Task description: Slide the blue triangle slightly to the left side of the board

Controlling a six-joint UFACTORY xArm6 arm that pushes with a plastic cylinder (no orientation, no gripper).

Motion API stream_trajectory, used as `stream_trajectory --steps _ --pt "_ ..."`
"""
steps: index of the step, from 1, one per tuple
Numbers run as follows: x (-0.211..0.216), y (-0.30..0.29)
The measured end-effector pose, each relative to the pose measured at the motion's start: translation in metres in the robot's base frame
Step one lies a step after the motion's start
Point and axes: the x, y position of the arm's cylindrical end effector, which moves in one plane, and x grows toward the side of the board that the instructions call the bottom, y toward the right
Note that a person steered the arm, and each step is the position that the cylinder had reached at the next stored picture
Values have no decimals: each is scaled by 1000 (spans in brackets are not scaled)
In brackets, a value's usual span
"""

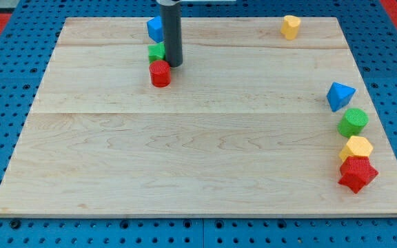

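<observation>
The blue triangle (340, 96) lies near the board's right edge, above a green round block (353, 122). My tip (174, 65) is far from it, at the view's upper left. The tip sits just right of a green block (157, 52) and just above right of a red round block (160, 73). A blue block (155, 28) lies behind the rod at the board's top edge, partly hidden by it.
A yellow block (291, 26) stands at the board's top right. A yellow hexagon block (355, 148) and a red star block (357, 173) lie below the green round block along the right edge. The wooden board (198, 151) rests on a blue pegboard.
</observation>
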Motion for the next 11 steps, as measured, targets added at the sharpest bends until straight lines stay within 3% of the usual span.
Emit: stream_trajectory --steps 1,4,5,6,8,9,10,11 --pt "19 0" --pt "-4 300" --pt "45 355" --pt "88 353" --pt "83 151" --pt "96 218" --pt "92 239" --pt "137 225"
